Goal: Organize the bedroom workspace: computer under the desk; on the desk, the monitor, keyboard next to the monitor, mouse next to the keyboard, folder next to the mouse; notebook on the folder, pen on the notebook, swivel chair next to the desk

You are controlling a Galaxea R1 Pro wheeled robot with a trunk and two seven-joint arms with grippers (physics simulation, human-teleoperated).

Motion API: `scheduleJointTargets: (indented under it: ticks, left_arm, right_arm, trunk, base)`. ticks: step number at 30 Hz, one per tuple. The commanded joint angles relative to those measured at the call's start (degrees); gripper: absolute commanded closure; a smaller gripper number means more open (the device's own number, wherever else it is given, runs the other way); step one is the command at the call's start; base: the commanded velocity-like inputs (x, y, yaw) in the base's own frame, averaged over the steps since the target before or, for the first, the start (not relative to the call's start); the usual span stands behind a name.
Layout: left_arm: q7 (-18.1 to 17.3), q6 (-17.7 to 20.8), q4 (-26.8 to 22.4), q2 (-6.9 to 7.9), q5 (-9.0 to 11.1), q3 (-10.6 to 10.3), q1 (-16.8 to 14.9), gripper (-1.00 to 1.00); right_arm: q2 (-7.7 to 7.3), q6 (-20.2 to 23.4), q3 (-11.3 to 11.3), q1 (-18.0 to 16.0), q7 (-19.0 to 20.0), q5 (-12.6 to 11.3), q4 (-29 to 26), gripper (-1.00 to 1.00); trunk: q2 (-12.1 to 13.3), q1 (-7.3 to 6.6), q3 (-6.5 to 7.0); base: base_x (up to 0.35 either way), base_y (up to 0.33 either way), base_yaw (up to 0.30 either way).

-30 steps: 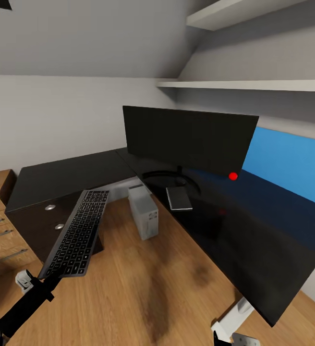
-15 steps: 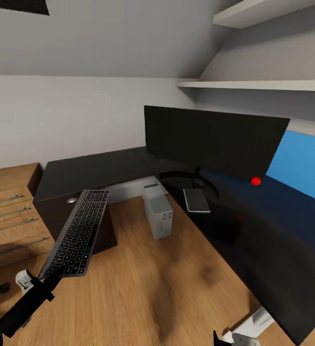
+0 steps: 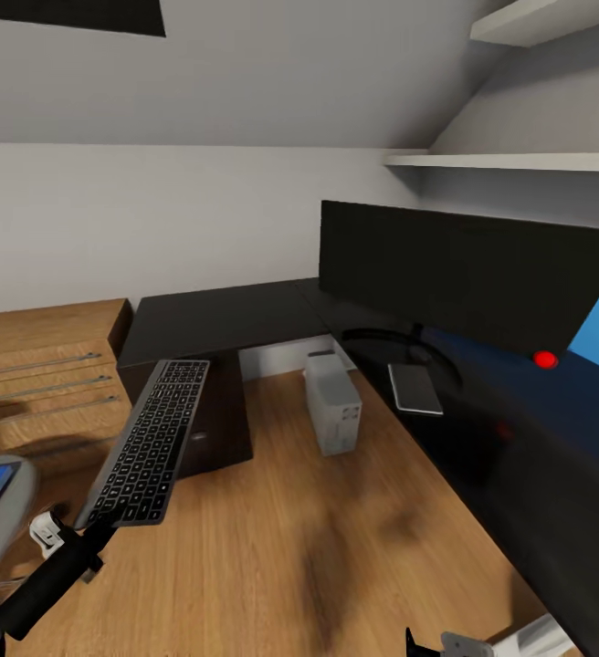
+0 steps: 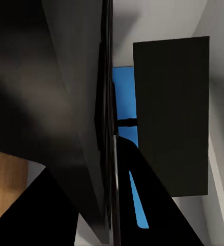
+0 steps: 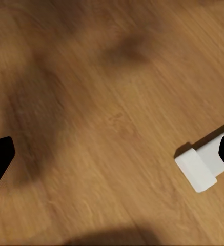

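Even soft light, faint floor (image 3: 318, 547) shadows, slight blur throughout.

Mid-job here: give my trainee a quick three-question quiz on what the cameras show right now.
1. True or false: the keyboard lies flat on the desk.
2. What stands on the floor under the desk's corner? A) chair B) computer C) pen
3. Fill in: the notebook lies on the desk in front of the ____.

Key: 1. False: it is held up in the air by the left gripper, short of the desk. 2. B. 3. monitor.
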Motion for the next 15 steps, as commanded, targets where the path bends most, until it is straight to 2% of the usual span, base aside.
scheduleJointTargets:
  ticks: [1,4,5,11,13,15]
  left_arm:
    - [0.06,0.45,-0.01,0.01,0.51,-0.01,-0.04,1.00]
    - [0.07,0.45,-0.01,-0.02,0.51,-0.89,-0.04,1.00]
    - [0.07,0.45,-0.01,0.00,0.51,-1.78,-0.04,1.00]
    - [0.07,0.43,-0.04,0.01,0.38,-2.38,-0.04,1.00]
    - [0.03,0.39,-0.60,0.05,-0.04,-2.46,-0.04,1.00]
    - [0.01,0.39,-1.68,0.09,-1.29,-2.50,-0.04,1.00]
  right_arm:
    - [0.01,-0.23,-0.03,-0.05,-0.13,-0.02,0.09,-1.00]
    - [0.01,-0.23,-0.03,-0.05,-0.13,-0.02,0.09,-1.00]
    - [0.01,-0.23,-0.03,-0.05,-0.13,-0.02,0.09,-1.00]
    - [0.01,-0.23,-0.03,-0.05,-0.13,-0.02,0.09,-1.00]
    - [0.01,-0.23,-0.05,-0.05,-0.13,-0.02,0.09,-1.00]
    - [0.01,-0.23,-0.04,-0.05,-0.13,-0.02,0.09,-1.00]
  trunk:
    - [-0.02,-0.01,-0.05]
    - [-0.02,-0.01,-0.05]
    - [-0.02,-0.01,-0.05]
    - [-0.02,-0.01,-0.05]
    - [-0.02,-0.01,-0.05]
    - [-0.02,-0.01,-0.05]
  base:
    - [0.000,0.000,0.270]
    - [0.000,0.000,0.204]
    - [0.000,0.000,0.065]
    - [0.000,0.000,0.026]
    - [0.000,0.000,0.006]
    - [0.000,0.000,0.003]
